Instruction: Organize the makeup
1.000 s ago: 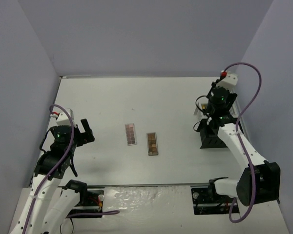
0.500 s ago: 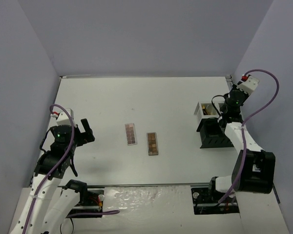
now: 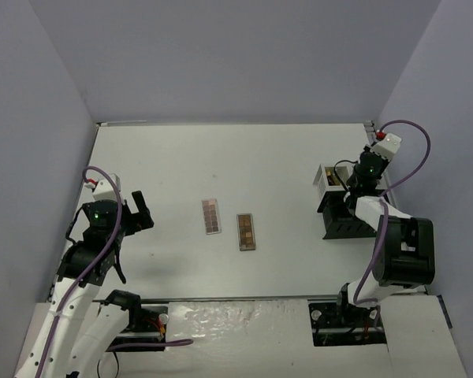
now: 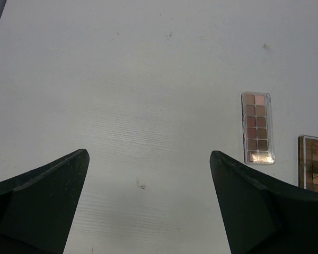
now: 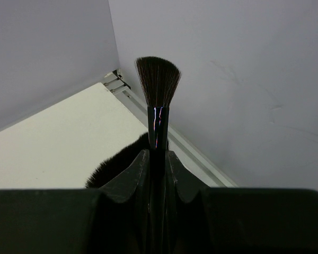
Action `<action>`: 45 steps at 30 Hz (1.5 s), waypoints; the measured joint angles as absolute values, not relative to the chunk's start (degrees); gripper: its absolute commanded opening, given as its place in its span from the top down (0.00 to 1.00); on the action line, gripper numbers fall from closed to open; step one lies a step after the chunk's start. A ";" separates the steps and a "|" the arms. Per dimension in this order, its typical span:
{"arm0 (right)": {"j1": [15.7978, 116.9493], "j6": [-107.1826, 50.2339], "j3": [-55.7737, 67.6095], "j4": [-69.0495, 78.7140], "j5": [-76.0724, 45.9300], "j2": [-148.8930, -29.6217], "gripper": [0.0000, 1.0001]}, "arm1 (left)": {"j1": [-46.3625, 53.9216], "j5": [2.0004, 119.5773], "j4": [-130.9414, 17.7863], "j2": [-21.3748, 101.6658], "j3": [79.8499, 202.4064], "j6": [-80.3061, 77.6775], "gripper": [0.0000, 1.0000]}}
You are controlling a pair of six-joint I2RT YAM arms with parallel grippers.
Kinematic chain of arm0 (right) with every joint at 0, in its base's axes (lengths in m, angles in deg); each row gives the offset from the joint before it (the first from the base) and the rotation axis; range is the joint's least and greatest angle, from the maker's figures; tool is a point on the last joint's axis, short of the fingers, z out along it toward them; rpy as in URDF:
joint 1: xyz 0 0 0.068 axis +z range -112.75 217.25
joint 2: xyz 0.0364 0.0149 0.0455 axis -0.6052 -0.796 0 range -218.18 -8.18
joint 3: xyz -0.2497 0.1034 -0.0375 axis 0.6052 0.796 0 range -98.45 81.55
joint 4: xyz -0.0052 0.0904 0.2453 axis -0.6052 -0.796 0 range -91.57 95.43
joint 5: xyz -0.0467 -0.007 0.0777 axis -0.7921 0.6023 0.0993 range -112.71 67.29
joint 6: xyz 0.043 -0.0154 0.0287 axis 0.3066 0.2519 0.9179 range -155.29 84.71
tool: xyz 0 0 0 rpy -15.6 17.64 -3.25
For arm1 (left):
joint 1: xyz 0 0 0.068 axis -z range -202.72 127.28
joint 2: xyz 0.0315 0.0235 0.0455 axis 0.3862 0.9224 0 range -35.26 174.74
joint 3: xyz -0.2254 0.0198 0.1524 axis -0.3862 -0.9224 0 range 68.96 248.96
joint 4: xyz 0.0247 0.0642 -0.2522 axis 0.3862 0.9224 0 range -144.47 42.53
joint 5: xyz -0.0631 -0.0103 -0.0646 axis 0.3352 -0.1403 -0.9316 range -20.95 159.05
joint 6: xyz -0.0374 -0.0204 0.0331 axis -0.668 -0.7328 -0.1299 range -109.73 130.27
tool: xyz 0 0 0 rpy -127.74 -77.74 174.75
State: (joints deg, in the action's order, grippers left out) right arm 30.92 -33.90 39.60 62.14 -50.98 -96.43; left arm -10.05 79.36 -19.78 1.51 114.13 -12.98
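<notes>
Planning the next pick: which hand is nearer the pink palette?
Left. The left hand is open, just left of the pink palette. The right hand is far to the palette's right at the rack, shut on a brush.

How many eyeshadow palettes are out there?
2. The pink palette lies in the middle; the brown palette lies just right of it, not touching. Others could be hidden in the rack at the right.

White table (image 3: 244, 157) enclosed by plain lavender walls (image 3: 229, 55).
</notes>
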 measured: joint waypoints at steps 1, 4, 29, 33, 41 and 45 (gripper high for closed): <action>30.92 -33.87 39.92 62.57 -50.98 -96.82 1.00 | -10.05 79.36 -19.78 1.54 114.13 -12.98 0.03; 30.92 -33.81 41.02 63.29 -50.96 -97.12 0.97 | -10.05 79.36 -19.78 1.65 114.13 -12.98 0.03; 46.01 -25.65 32.32 28.67 -48.26 -76.80 0.25 | -10.10 79.36 -19.78 1.25 114.13 -13.00 0.03; 55.04 -22.15 28.92 16.39 -45.59 -77.23 0.17 | -10.10 79.36 -19.78 1.23 114.13 -12.99 0.03; 75.22 -13.27 24.50 2.02 -42.96 -88.24 0.11 | -10.10 79.36 -19.78 1.24 114.13 -13.00 0.03; 81.13 -8.93 22.79 -0.09 -42.72 -97.62 0.11 | -10.10 79.36 -19.75 1.27 114.13 -13.00 0.03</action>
